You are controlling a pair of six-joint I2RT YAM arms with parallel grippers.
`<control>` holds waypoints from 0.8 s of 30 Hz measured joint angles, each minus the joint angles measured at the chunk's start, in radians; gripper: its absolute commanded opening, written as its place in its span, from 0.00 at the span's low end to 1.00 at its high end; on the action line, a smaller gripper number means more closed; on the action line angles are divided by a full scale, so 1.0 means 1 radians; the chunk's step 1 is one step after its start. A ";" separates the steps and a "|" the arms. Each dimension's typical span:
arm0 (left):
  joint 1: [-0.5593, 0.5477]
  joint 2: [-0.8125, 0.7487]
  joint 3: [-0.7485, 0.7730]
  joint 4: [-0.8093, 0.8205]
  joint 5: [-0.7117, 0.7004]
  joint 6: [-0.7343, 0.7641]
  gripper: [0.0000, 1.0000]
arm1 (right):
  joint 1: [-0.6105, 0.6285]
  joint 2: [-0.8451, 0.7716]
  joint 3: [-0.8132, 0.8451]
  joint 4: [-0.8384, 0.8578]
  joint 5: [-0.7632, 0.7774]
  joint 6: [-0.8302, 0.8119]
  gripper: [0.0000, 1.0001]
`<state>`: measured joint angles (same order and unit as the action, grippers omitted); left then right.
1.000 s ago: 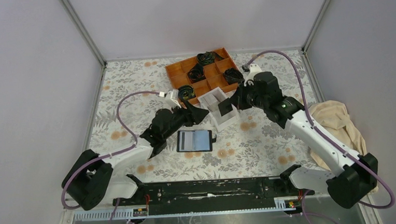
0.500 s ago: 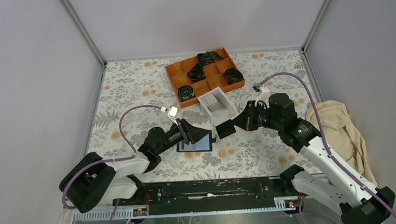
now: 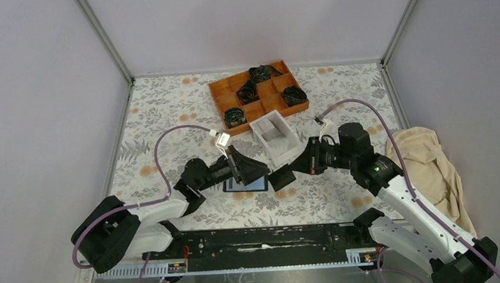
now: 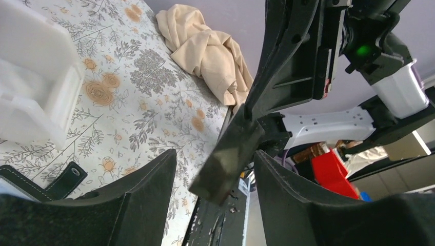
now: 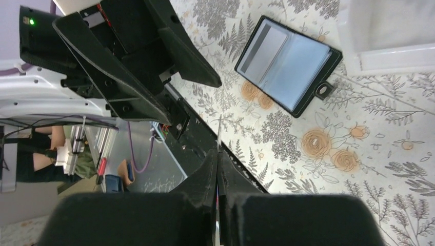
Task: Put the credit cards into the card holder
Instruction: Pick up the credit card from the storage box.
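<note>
Pinching one thin dark credit card between the pressed-together fingers of our right gripper, we judge ourselves mid-delivery: the small black folding card holder lies open on the floral table, just beside, under our spread, empty left gripper. Next, bring the card between the left gripper's open fingers to hand it over. One card held, one holder.

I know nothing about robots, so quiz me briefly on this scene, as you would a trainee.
1. True or false: the card holder lies open.
2. Which jaws grip a card? A) left jaws B) right jaws
3. Fill in: the compartment tray is coloured ____.
Key: 1 true; 2 B; 3 orange.
</note>
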<state>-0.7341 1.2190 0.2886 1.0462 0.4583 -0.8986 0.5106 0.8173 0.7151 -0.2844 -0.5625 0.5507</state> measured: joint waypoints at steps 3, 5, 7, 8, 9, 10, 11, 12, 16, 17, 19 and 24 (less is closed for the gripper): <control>0.000 -0.001 0.032 -0.060 0.034 0.040 0.65 | 0.000 0.000 -0.020 0.008 -0.038 0.012 0.00; 0.000 -0.001 0.050 -0.099 0.049 0.065 0.65 | 0.000 0.002 -0.032 0.015 -0.059 0.019 0.00; 0.000 -0.001 0.072 -0.147 0.061 0.093 0.65 | 0.000 0.004 -0.045 0.027 -0.080 0.029 0.00; 0.000 0.000 0.084 -0.174 0.067 0.109 0.65 | 0.000 0.006 -0.050 0.034 -0.090 0.032 0.00; 0.000 0.000 0.093 -0.195 0.072 0.122 0.65 | 0.000 0.009 -0.054 0.042 -0.102 0.036 0.00; 0.000 0.002 0.098 -0.209 0.078 0.133 0.65 | 0.000 0.013 -0.056 0.048 -0.111 0.039 0.00; 0.000 0.005 0.104 -0.226 0.085 0.144 0.64 | 0.000 0.016 -0.058 0.053 -0.115 0.042 0.00; 0.000 0.011 0.109 -0.239 0.094 0.153 0.64 | 0.000 0.021 -0.058 0.057 -0.121 0.043 0.00; 0.000 0.048 0.127 -0.269 0.143 0.176 0.62 | 0.000 0.037 -0.058 0.071 -0.140 0.044 0.00; 0.000 0.057 0.127 -0.273 0.158 0.179 0.62 | 0.000 0.040 -0.058 0.074 -0.141 0.044 0.00; 0.000 0.075 0.127 -0.277 0.192 0.180 0.60 | 0.000 0.049 -0.058 0.077 -0.147 0.043 0.00; 0.001 0.095 0.127 -0.271 0.262 0.178 0.59 | 0.000 0.062 -0.058 0.077 -0.158 0.041 0.00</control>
<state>-0.7334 1.3140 0.4156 0.7750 0.7204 -0.7208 0.5106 0.8791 0.6567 -0.2070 -0.7208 0.5919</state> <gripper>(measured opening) 0.601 0.021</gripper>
